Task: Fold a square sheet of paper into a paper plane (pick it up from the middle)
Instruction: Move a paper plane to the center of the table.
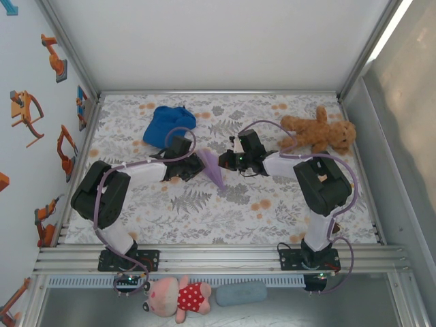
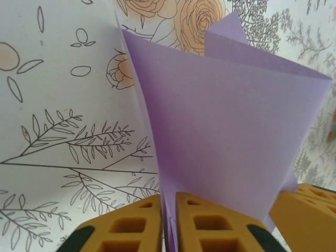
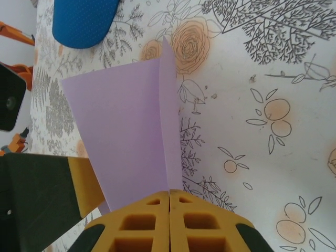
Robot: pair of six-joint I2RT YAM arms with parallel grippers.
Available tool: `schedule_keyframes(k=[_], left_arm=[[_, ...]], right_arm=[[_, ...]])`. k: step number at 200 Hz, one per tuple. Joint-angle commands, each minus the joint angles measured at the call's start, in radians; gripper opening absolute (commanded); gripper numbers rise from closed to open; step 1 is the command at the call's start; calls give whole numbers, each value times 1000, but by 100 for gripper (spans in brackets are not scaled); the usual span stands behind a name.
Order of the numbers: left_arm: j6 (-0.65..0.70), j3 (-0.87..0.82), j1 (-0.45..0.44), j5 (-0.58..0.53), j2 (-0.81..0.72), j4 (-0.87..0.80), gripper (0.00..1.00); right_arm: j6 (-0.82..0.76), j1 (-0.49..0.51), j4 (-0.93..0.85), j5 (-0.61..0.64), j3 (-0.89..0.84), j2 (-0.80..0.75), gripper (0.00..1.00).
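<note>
Over the middle of a floral-printed table (image 1: pixel 272 211), a thin lavender sheet of paper (image 1: pixel 213 169), folded to a narrow point, is held between two arms. The left gripper (image 2: pixel 169 223) is closing on one side of it. The right gripper (image 3: pixel 169 218) is pinched tight on the other. Farther back lie a blue fabric cap (image 1: pixel 168 125) and a brown teddy bear (image 1: pixel 319 133).

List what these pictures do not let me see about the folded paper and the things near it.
- Top external: the folded lavender paper is too small to read its creases.
- Left wrist: its lower edge is hidden between the left fingers.
- Right wrist: the blue cap is cut by the top edge; the right fingers hide the paper's bottom.
</note>
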Motion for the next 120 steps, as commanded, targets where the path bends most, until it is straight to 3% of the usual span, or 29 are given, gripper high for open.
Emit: schedule_keyframes(k=[1, 64, 120], left_arm=[[33, 27, 0, 8, 11, -25, 11], [85, 44, 2, 40, 20, -43, 8], [143, 47, 15, 52, 6, -66, 7]], right_arm=[[-50, -9, -53, -60, 52, 30, 12], [-147, -15, -199, -84, 148, 77, 19], [-153, -38, -196, -45, 114, 42, 1]])
